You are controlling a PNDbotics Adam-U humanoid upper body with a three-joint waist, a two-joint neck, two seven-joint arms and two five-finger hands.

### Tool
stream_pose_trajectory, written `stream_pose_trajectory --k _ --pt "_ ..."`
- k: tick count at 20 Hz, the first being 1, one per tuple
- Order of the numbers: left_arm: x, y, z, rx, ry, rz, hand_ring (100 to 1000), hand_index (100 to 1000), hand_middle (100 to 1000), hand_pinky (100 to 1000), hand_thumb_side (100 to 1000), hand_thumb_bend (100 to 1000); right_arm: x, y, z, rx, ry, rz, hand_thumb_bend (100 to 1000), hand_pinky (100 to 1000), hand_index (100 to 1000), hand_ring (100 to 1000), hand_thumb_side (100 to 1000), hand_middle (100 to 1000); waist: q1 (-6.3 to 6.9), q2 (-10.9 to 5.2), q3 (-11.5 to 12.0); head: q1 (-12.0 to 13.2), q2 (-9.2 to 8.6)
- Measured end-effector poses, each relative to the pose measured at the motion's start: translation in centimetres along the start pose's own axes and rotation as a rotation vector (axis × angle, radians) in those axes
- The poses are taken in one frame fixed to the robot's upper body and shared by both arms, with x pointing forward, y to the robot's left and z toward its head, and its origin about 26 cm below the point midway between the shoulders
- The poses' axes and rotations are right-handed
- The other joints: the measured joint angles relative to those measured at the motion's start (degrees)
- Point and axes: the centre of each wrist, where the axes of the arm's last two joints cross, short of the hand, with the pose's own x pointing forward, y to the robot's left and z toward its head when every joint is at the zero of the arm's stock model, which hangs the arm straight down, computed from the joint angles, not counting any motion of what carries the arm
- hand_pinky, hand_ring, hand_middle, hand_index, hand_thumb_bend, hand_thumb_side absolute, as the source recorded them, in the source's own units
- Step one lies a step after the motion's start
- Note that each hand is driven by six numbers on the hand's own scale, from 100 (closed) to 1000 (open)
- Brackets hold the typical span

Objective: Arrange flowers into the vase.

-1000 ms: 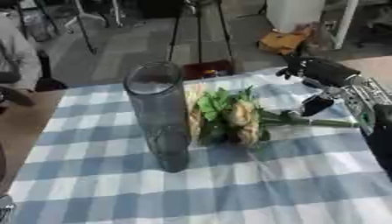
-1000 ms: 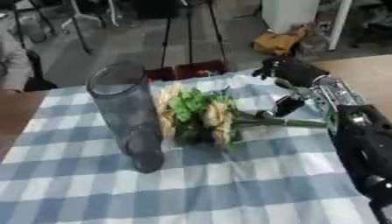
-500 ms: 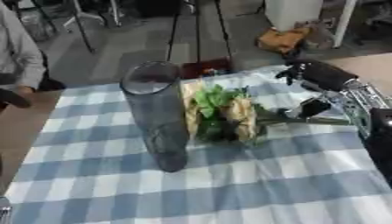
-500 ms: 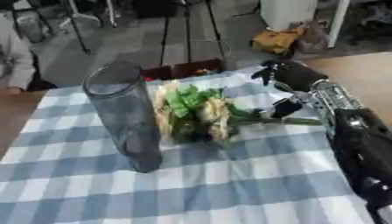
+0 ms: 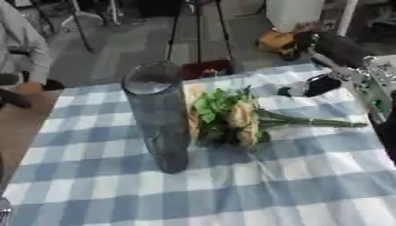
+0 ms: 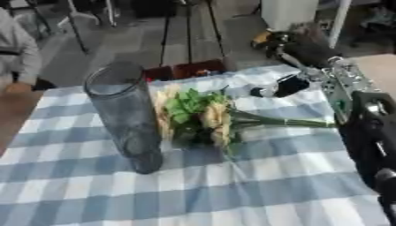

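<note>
Right arm: I see it enter from the right edge, reaching up and away.
Right hand [image 6: 298, 50]: raised, its thumb hanging apart below the fingers, holding nothing.

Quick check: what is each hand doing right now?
Left hand: not in view.
Right hand: open, fingers relaxed, holding nothing, raised above the stems of the flowers lying on the table.

A blue-and-white checked cloth [image 5: 255, 194] covers the desk [image 5: 15, 137], and on it a tall clear vase [image 5: 160, 115] stands upright just beside a bunch of flowers [image 5: 232, 119] lying flat.
</note>
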Motion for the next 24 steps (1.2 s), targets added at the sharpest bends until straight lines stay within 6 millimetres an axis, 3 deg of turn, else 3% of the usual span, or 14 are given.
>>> stream_pose_trajectory --k 4,11,24 --pt "0.0 0.0 0.0 0.000 0.000 0.000 651 852 715 455 1000 100 0.0 0.1 0.7 0.024 -0.009 0.002 665 891 893 929 558 619 -0.03 0.00 0.0 0.0 0.00" --pt "0.0 0.0 0.0 -0.001 0.000 0.000 651 852 716 454 1000 100 0.1 0.8 1.5 0.109 -0.033 -0.004 711 922 942 1000 522 756 -0.04 0.00 -0.1 0.0 -0.02" --pt "0.0 0.0 0.0 -0.004 0.003 0.000 652 852 717 452 1000 100 0.3 2.0 2.1 0.178 -0.040 -0.027 697 908 915 1000 510 687 0.19 0.00 0.1 -0.1 -0.50"
